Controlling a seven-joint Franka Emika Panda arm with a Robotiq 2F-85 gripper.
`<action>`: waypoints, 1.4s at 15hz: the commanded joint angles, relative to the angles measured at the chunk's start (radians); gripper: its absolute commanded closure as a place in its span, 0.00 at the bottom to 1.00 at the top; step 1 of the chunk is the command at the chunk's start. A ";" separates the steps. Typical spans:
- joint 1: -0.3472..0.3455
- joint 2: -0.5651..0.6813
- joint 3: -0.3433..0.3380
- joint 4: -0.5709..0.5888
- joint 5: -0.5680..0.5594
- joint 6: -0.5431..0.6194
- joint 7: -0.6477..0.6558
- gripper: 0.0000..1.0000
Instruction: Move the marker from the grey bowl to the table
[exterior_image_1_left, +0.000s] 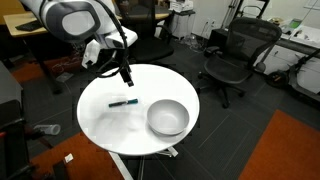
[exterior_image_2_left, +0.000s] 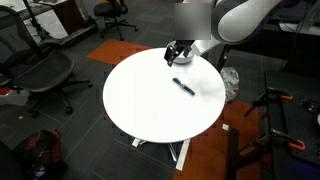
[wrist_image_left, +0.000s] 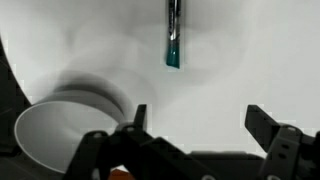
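Backing straight up looks the right move, since the task seems done. The pincer (exterior_image_1_left: 125, 75) hangs released, jaws spread and empty, and should rise without brushing the marker (wrist_image_left: 173, 40), which lies flat on the table (exterior_image_1_left: 110, 125) just ahead of its fingertips. The bowl (wrist_image_left: 50, 130) sits empty off to one side. The marker is thin and dark-bodied, its teal end nearest the pincer.

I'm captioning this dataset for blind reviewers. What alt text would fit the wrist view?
A dark marker with a teal end lies on the white table, outside the grey bowl, which sits at lower left and looks empty. The robot's hand is open in the foreground, holding nothing.
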 joint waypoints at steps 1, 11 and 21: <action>-0.049 -0.166 0.023 -0.047 -0.060 -0.129 -0.056 0.00; -0.203 -0.427 0.173 -0.069 -0.029 -0.402 -0.334 0.00; -0.234 -0.451 0.209 -0.066 -0.011 -0.415 -0.392 0.00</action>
